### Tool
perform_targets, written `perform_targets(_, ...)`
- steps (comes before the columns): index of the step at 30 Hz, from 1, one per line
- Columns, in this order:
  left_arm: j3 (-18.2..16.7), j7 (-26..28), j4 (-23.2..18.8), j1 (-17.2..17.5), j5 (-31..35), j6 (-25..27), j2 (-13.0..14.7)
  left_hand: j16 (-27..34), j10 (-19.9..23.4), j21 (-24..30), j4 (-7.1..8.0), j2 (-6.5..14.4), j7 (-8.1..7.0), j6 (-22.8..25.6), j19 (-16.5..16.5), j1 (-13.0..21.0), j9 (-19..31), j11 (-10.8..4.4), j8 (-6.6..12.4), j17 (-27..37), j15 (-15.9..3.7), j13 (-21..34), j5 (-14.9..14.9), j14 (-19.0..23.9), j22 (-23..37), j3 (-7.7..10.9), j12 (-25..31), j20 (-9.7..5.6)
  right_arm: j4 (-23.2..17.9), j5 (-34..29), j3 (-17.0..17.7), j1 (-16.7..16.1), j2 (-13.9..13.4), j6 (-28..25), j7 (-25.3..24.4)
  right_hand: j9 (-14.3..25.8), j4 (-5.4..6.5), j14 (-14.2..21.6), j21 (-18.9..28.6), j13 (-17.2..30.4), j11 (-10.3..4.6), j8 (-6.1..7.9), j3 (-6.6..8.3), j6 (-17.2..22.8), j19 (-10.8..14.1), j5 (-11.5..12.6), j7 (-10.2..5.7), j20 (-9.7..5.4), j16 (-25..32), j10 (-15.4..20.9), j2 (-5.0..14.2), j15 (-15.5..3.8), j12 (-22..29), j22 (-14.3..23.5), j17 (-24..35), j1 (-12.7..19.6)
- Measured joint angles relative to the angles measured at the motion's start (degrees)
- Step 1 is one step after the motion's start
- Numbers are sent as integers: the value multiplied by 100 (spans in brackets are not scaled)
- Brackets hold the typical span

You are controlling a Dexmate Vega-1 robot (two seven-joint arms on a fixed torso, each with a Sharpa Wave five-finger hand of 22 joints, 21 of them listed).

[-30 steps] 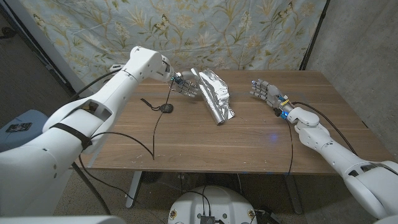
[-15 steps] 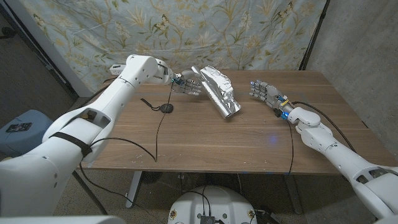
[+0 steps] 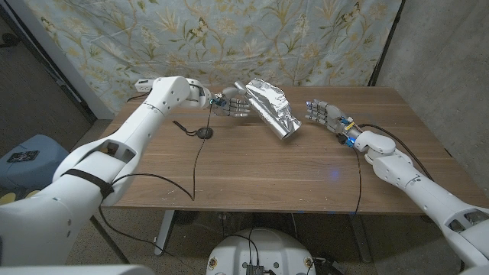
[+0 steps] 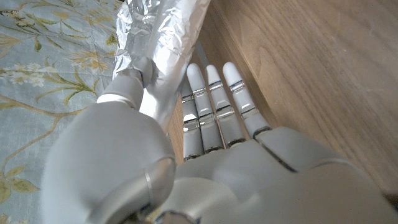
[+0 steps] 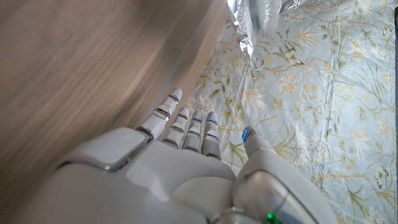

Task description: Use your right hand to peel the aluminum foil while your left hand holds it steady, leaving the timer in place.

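Note:
A long crumpled bundle of aluminum foil (image 3: 273, 112) slants across the table's far middle. My left hand (image 3: 231, 105) holds its far end. In the left wrist view the foil (image 4: 163, 38) sits between the thumb (image 4: 126, 87) and the straight fingers (image 4: 211, 106). My right hand (image 3: 322, 113) is open just right of the bundle's near end, fingers stretched toward it, with a small gap between. In the right wrist view that hand (image 5: 189, 140) reaches out with the foil (image 5: 260, 17) beyond its fingertips. The foil hides any timer.
A small black puck on a thin black cable (image 3: 205, 134) lies on the wooden table (image 3: 252, 176) near my left forearm. A white power strip (image 3: 142, 82) sits at the far left edge. A floral cloth (image 3: 229, 38) hangs behind the table.
My left hand has swung the foil bundle to the right, so its near end now points at my right hand. My right hand has edged left toward it.

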Motion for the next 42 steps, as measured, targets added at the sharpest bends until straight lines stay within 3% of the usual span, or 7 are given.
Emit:
perform_targets(10, -199, -85, 263, 172, -293, -256, -67, 0, 0, -21, -1, 7, 0, 0, 32, -55, 0, 0, 0, 27, -11, 96, -6, 72, 0, 1, 72, -31, -426, -12, -34, -116, -193, -392, -102, 0, 0, 0, 0, 0, 0, 0, 0, 0, 39, 0, 0, 39, 0, 0, 0, 0, 0, 0, 0, 0)
perform_targets(15, -299, -224, 442, 269, -584, -560, -139, -1, 0, -44, -1, 10, 0, 0, 31, -89, 0, 0, 0, 33, -11, 123, -6, 72, 0, 1, 74, -31, -884, -29, -62, -242, -417, -624, -193, 0, 0, 0, 0, 0, 0, 0, 0, 0, 39, 0, 0, 39, 0, 0, 0, 0, 0, 0, 0, 0)
perform_targets(19, -337, -224, 574, 308, -584, -560, -184, -44, 0, -58, 7, 10, 0, 0, 31, -120, 0, 0, 0, 53, -11, 131, -11, 71, 0, -7, 81, -31, -884, -47, -62, -242, -417, -775, -263, 0, 0, 0, 0, 0, 0, 0, 0, 0, 39, 0, 0, 38, 0, 0, 0, 0, 0, 0, 0, 0)
perform_targets(22, -349, -368, 679, 320, -739, -759, -218, -44, 1, -65, 14, 10, 0, 0, 31, -120, 0, -1, 0, 53, -11, 131, -26, 71, 0, -14, 85, -31, -1262, -64, -67, -351, -611, -900, -334, 0, 0, 0, 0, 0, 0, 0, 0, 0, 39, 0, 0, 38, 0, 0, 0, 0, 0, 0, 0, 0)
perform_targets(35, -355, -744, 1108, 321, -920, -1091, -369, -73, 2, -106, 14, 27, 0, 0, 31, -182, 0, -1, 0, 80, -34, 104, -28, 94, 17, -14, 85, -31, -1735, -106, -67, -511, -872, -1246, -521, 0, 32, 0, 0, 0, 0, 0, 32, 0, 39, 0, 0, 38, 0, 0, 0, 0, 0, 0, 0, 0)
perform_targets(41, -379, -744, 1265, 321, -920, -1091, -453, -84, 31, -128, 14, 46, 0, 0, 7, -278, 0, -30, 0, 107, -42, 126, -32, 103, 16, -14, 86, -11, -1735, -108, -67, -511, -872, -1375, -572, 0, 32, 0, 0, 0, 0, 0, 32, 0, 39, 0, 0, 38, 0, 0, 16, 0, 0, 0, 0, -16)
perform_targets(42, -382, -940, 1290, 321, -981, -1299, -467, -84, 31, -133, 14, 46, 0, 0, -13, -278, 0, -30, 0, 111, -42, 132, -45, 103, 17, -14, 86, -31, -1989, -108, -44, -615, -1035, -1395, -579, 0, 32, 0, 0, 0, 0, 0, 32, 0, 39, 0, 0, 38, 0, 0, 16, 0, 0, 0, 0, -16)
